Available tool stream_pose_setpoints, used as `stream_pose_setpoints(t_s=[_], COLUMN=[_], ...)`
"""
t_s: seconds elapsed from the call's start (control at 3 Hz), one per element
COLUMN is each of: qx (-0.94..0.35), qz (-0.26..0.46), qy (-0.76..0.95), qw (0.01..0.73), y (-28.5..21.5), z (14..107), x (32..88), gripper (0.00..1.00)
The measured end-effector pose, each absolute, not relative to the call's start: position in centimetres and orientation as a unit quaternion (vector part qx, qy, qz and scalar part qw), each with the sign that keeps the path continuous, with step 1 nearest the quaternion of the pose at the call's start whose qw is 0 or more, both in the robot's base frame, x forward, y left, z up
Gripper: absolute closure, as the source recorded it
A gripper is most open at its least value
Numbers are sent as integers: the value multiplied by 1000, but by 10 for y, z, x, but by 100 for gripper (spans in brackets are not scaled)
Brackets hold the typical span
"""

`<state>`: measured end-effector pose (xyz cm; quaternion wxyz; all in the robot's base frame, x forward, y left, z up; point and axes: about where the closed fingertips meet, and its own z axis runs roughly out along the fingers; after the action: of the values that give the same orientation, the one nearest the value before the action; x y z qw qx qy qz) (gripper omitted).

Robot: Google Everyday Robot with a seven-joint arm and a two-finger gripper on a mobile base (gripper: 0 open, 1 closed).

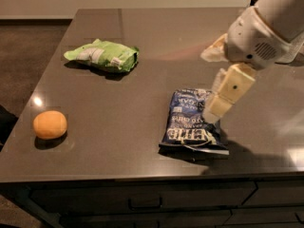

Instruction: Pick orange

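Camera view gives me the whole job at once, looking down across the dark countertop (142, 94). The orange (50, 124) sits by itself near the front left corner, resting on the surface with its shadow tucked right under it. Nothing touches it, and it is close to the left edge, so I judge a descent from above to be the safest way in.

The gripper (214, 112) is on the other side of the scene, hanging at the right edge of the blue chip bag (187, 127) and pointing down and a little to the left. It is spread, not pressed together. I see nothing held in it. Its shadow falls on the counter just beyond the bag's front right corner, which makes me think it is above the bag rather than resting on it (I would not swear to that). The arm (266, 27) comes in from the upper right, which accounts for the slanted pose.

A green chip bag (102, 56) lies flat toward the back left, well apart from the fruit and out of the likely path.

As I read it, the pick has barely begun, since the tool is well apart from its target. A round fruit near an edge could roll if nudged sideways, so I would want to come down centred on it.
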<state>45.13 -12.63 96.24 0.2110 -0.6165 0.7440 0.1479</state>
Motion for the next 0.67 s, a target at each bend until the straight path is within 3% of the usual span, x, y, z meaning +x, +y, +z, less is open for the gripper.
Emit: stream_pose_setpoints(t_s=[0.67], qx=[-611], qz=[243], qy=[704], qw=[269], y=[-28], z=[950], x=[430], gripper=[0])
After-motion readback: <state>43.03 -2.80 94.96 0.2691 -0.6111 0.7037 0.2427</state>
